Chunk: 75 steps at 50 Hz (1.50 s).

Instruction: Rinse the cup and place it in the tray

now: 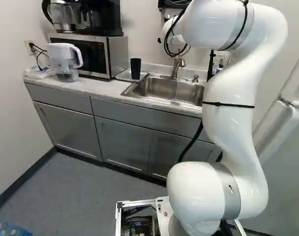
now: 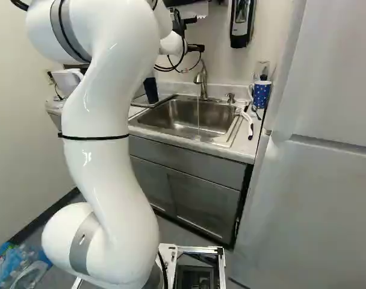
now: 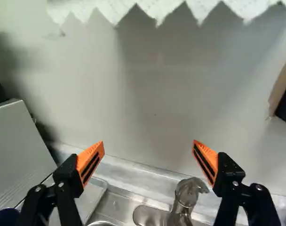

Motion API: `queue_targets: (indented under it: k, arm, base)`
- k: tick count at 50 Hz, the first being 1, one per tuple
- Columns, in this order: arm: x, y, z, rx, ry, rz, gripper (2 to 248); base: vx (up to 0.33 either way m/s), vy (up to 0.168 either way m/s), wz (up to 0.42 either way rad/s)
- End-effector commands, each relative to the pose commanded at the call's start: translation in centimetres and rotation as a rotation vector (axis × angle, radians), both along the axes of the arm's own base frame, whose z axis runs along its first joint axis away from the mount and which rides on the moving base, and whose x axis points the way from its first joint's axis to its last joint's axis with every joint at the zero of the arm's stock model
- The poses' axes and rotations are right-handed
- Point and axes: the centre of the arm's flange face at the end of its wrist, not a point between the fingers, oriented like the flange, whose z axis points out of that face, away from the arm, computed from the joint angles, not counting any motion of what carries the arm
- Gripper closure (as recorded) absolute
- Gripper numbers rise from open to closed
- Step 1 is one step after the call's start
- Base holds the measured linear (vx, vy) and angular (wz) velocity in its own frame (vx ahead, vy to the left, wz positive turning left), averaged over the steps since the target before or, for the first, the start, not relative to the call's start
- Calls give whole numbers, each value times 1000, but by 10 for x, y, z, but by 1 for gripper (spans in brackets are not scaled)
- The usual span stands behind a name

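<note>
- Well, held black, orange-padded gripper (image 3: 148, 143) spread wide, pinching nothing.
- Saw tall, dark cup (image 1: 135, 69) upright on flat, grey tray (image 1: 124, 75) beside shiny steel sink (image 2: 165, 111).
- Probably needed to back off slowly, bumping neither cup nor running silver tap (image 2: 203, 78).

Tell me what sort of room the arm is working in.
Likely a small office kitchenette or break room: a steel sink with a faucet is set in the counter, a microwave and water pitcher sit beside it.
</note>
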Motion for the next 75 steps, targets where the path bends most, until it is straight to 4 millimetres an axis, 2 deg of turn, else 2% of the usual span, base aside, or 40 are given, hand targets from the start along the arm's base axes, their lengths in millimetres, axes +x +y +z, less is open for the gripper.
queue_targets:
  k: [17, 57, 75]
  arm:
    - [-1, -2, -4, 6, 48, -3, 3]
    - [-4, 6, -15, 21, 174, 8, 3]
    - [-20, 8, -15, 24, 200, 8, 3]
  base:
    - [0, 0, 0]
    - [0, 0, 0]
    - [0, 0, 0]
